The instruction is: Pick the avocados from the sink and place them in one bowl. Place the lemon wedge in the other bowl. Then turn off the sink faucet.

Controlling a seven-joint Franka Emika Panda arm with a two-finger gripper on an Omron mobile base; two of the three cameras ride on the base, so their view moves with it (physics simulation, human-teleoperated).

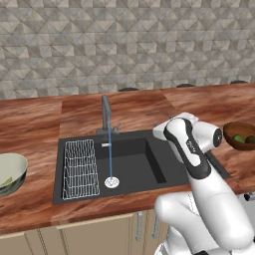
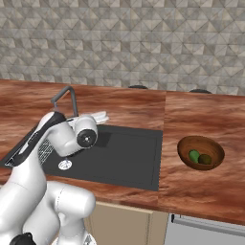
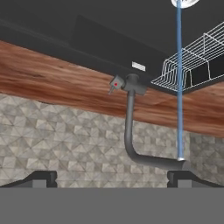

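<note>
Two avocados (image 2: pixel 200 157) lie together in the shallow brown wooden bowl (image 2: pixel 189 143), which stands on the wooden counter (image 2: pixel 201 191) to the right of the sink (image 2: pixel 129 158), about midway across the counter's depth; the bright green one is on the left, touching the dark olive one on the right. From the left base view the same bowl shows at the right edge of the counter with both fruits inside. At the far left end of the counter, well apart from the brown one, stands the larger pale grey-green bowl (image 1: pixel 17 167); a sliver of yellow-green shows against its inner wall, too small to say for certain that it is the lemon wedge. A white wire rack (image 1: pixel 79 169) sits in the left part of the dark basin. Water (image 1: pixel 110 154) runs in a thin blue stream from the faucet (image 1: pixel 105 113) at the sink's back edge down to the round silver drain (image 1: pixel 112 182). The gripper (image 3: pixel 113 177) faces the faucet's curved spout and its small side lever (image 3: pixel 115 83), jaws spread wide with nothing between them. No readable writing appears on the bowls or fittings.
</note>
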